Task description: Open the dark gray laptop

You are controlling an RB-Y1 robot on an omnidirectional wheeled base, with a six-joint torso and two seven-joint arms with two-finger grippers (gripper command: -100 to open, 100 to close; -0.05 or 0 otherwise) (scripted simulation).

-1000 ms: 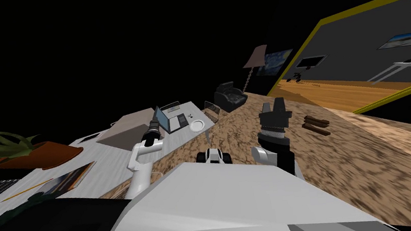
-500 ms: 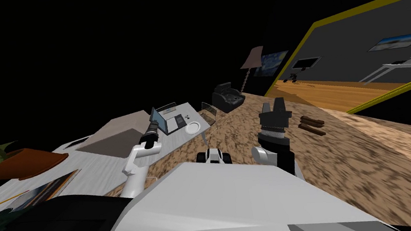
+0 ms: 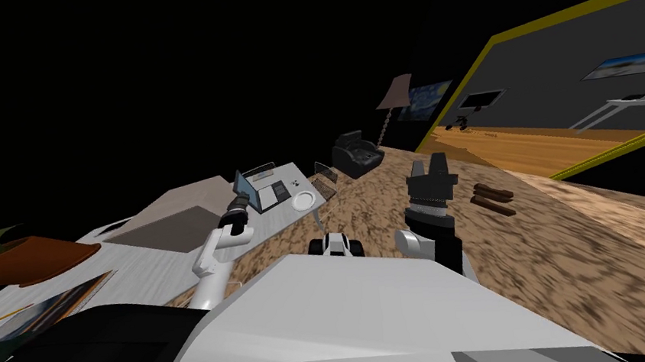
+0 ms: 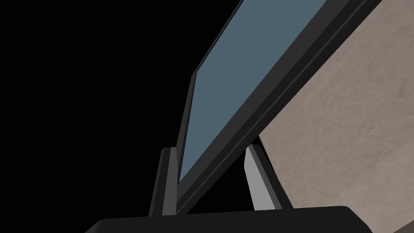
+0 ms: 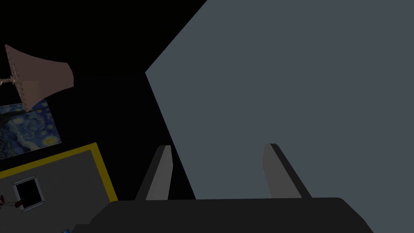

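The laptop [image 3: 262, 190] is seen near the far end of the light grey table [image 3: 162, 267]. It is already open. Its base lies flat on the table and its lid is raised steeply, with the blue-grey screen turned towards the far end.

The left arm is stretched out over the table, and the left claw [image 3: 240, 195] is placed at the lid's free edge. In the left wrist view the lid [image 4: 250, 68], with its dark frame and blue-grey screen, runs between the two fingers of the left claw [image 4: 208, 148]. One finger [image 4: 163, 182] is close to the screen side and the other is clear of the back, so the lid's edge is not grasped.

A taupe block [image 3: 172, 220] is set on the table just behind the lid. A white plate [image 3: 303, 200] lies beside the laptop's base, close to the table's far corner.

The right claw [image 3: 428, 162] is held up over the mottled brown floor [image 3: 553, 254], well apart from the table. Its fingers are spread, with nothing between them [image 5: 218, 145].
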